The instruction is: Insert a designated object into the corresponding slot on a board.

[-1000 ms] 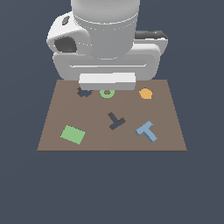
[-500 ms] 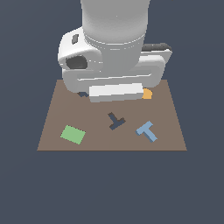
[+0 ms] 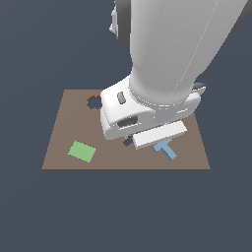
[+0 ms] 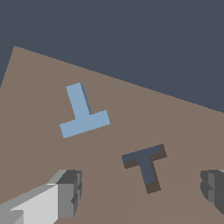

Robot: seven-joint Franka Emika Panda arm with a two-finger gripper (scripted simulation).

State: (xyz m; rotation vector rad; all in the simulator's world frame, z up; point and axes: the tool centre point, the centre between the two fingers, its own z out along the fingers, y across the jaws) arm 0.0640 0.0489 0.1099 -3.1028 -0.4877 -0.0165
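The light-blue T-shaped block (image 4: 82, 113) lies flat on the brown board (image 4: 39, 87), apart from the dark navy T-shaped slot (image 4: 145, 162). My gripper (image 4: 141, 189) hangs open above the board, its fingers (image 4: 69, 192) spread wide on either side of the slot's stem end, with nothing between them. In the exterior view the blue T (image 3: 166, 148) shows just beyond the white hand, toward the exterior view's right. Only a corner of the slot (image 3: 128, 141) peeks out from under the hand. The hand and arm hide the fingers there.
A green square tile (image 3: 82, 151) lies on the board (image 3: 64, 123) at the exterior view's front left. A dark cross-shaped cutout (image 3: 93, 102) sits near the back left. The bulky arm covers the board's middle and back right.
The arm has come forward and down from the board's back edge to over its front middle. It now covers the slot and the pieces at the back.
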